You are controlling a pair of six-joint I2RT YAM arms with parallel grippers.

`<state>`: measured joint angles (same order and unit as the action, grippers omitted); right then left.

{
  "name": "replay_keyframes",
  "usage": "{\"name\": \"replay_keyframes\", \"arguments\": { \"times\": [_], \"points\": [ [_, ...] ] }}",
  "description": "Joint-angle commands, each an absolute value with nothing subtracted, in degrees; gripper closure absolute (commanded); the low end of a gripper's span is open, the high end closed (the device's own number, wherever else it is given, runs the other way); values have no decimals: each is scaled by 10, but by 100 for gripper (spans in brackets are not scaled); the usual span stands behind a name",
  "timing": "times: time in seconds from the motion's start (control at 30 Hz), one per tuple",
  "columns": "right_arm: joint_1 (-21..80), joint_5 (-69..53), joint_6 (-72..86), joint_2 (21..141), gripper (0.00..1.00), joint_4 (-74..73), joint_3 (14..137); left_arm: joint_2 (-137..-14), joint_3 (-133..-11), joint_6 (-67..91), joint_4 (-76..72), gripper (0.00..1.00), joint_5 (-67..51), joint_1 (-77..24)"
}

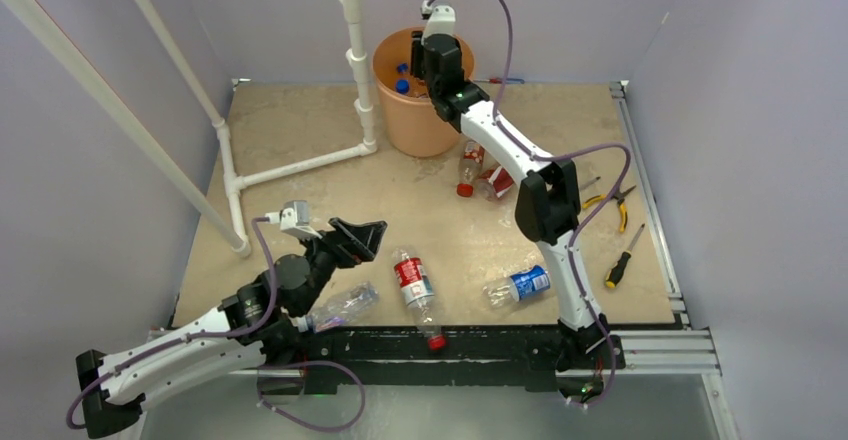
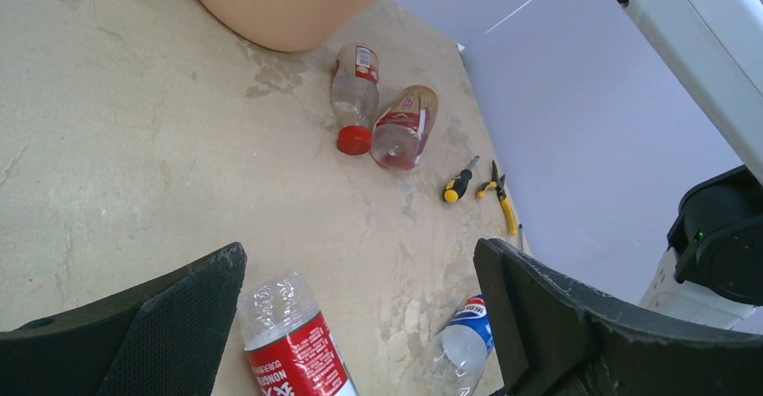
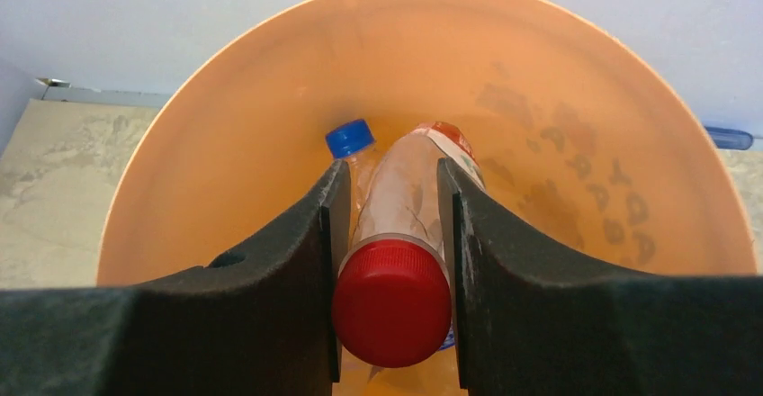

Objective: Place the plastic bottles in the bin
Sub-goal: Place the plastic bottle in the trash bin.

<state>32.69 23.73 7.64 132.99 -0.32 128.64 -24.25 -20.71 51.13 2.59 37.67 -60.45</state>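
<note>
The right tool (image 3: 392, 180) pinches a red-cap bottle (image 3: 392, 301), with the bin (image 3: 585, 126) just under it. The left tool (image 2: 360, 252) is spread wide over a red-label bottle (image 2: 292, 346) lying on the tabletop (image 2: 135, 144).

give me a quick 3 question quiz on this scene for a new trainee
1. True or false: the left gripper is shut on a bottle.
2. Multiple choice: the held bottle in the right gripper, over the bin, has which cap colour? A blue, B red, C white.
3. Count: in the top view, how many loose bottles lie on the table?
Key: 1 false, its jaws stand open and empty; 2 B; 3 five.
</note>
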Motion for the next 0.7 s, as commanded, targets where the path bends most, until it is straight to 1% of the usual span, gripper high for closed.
{"name": "replay_keyframes", "arguments": {
  "times": [0.0, 0.27, 0.4, 0.43, 0.57, 0.6, 0.67],
  "points": [
    [328, 201, 99, 1336, 100, -15, 1285, -246, -200, 524, 9, 1, 366, -604],
    [328, 201, 118, 1304, 100, 25, 1215, -244, -198, 531, 9, 1, 363, -604],
    [328, 192, 129, 1298, 100, 6, 1212, -248, -194, 534, -15, 1, 359, -604],
    [329, 190, 131, 1294, 98, 8, 1205, -249, -193, 536, -17, 1, 357, -604],
    [328, 189, 136, 1265, 64, 29, 1169, -255, -193, 538, -20, 1, 351, -604],
    [328, 190, 136, 1259, 58, 33, 1167, -256, -194, 539, -19, 1, 349, -604],
    [329, 192, 136, 1252, 52, 32, 1173, -254, -195, 540, -17, 1, 347, -604]
  ]
}}
